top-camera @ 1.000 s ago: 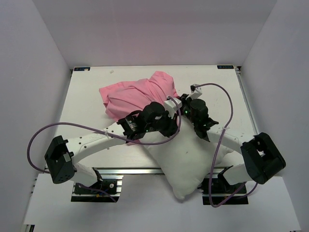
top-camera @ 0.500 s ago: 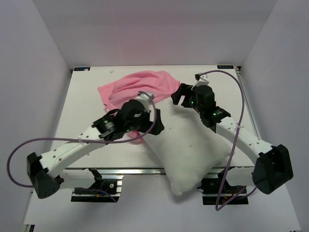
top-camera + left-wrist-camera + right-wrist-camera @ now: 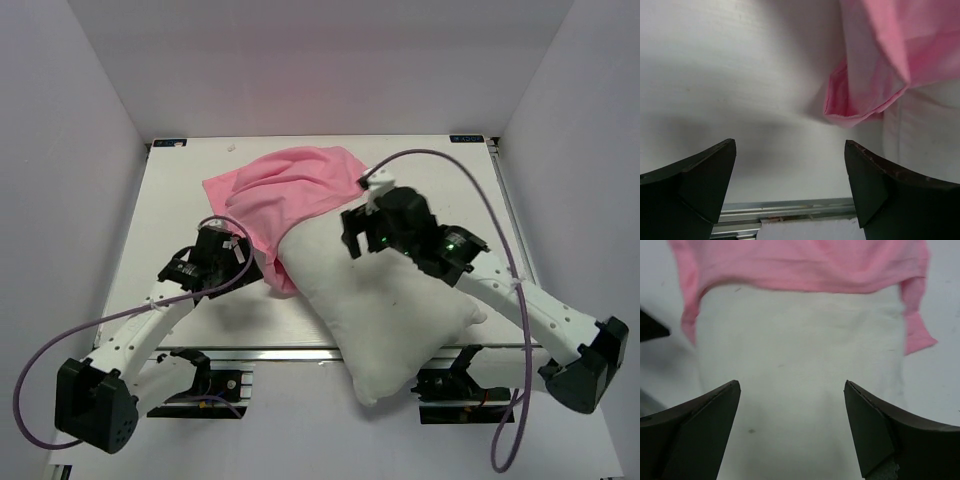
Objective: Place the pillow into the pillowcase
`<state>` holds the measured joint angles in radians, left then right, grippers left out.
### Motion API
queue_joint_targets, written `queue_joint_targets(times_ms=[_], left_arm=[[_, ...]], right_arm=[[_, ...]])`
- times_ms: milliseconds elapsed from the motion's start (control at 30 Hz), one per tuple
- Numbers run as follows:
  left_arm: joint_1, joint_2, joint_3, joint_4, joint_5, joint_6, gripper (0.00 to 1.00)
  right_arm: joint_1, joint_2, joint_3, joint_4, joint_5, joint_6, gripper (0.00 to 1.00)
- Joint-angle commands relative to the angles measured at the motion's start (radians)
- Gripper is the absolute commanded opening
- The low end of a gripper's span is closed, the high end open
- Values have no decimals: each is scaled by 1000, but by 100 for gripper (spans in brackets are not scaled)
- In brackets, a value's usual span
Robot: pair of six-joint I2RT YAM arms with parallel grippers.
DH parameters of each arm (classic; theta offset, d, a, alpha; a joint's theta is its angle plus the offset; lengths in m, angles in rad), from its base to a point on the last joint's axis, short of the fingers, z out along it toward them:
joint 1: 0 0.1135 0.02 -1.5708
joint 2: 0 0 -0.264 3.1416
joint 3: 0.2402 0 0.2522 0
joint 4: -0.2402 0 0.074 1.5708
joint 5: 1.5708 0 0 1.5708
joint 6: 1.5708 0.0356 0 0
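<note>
Top external view has the pillow lying slantwise on the table, near corner overhanging the front edge, far end tucked inside the pink pillowcase. The right wrist view shows the case's hem crossing the pillow, with the right gripper spread wide and empty above it. Left wrist view shows the left gripper equally wide and empty, a folded pillowcase corner ahead, seemingly untouched.
</note>
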<state>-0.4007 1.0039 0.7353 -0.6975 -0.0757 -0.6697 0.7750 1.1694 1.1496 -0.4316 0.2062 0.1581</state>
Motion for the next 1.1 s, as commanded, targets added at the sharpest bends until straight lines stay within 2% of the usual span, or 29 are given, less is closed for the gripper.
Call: queue_joint_targets(times_ms=[0, 67, 100, 167, 333, 433, 500, 633, 700, 733, 833, 933, 967, 1033, 1067], left_arm=[[57, -30, -68, 137, 238, 45, 98], [57, -73, -129, 208, 299, 38, 98], [57, -91, -155, 237, 322, 32, 98], [57, -132, -201, 324, 382, 22, 98], [57, -143, -284, 420, 378, 7, 98], [57, -100, -310, 536, 393, 5, 98], [57, -42, -291, 556, 380, 16, 98], [57, 61, -255, 562, 338, 45, 96], [56, 108, -255, 593, 332, 50, 93], [57, 123, -252, 621, 344, 48, 86], [57, 183, -223, 636, 329, 70, 74], [57, 238, -177, 657, 335, 91, 62], [56, 251, -162, 671, 349, 91, 51], [57, 275, -151, 690, 385, 96, 39], [57, 277, -142, 723, 416, 94, 19]], right_arm=[[201, 76, 68, -163, 123, -83, 89], [297, 165, 127, -202, 259, -80, 89], [369, 194, 145, -213, 289, -84, 89], [395, 264, 185, -220, 295, -81, 89], [420, 367, 182, -185, 242, -54, 89], [420, 441, 141, -110, 203, -57, 89], [415, 496, 133, -96, 255, -37, 89], [374, 541, 108, -50, 256, 27, 87], [319, 539, 85, -26, 220, 46, 70], [307, 533, 79, -18, 207, 66, 38], [288, 486, 42, 42, 190, 58, 0], [290, 406, 0, 130, 159, 29, 0], [288, 388, -11, 158, 150, 14, 0], [285, 337, -28, 223, 166, 15, 0], [280, 323, -34, 249, 203, 20, 0]])
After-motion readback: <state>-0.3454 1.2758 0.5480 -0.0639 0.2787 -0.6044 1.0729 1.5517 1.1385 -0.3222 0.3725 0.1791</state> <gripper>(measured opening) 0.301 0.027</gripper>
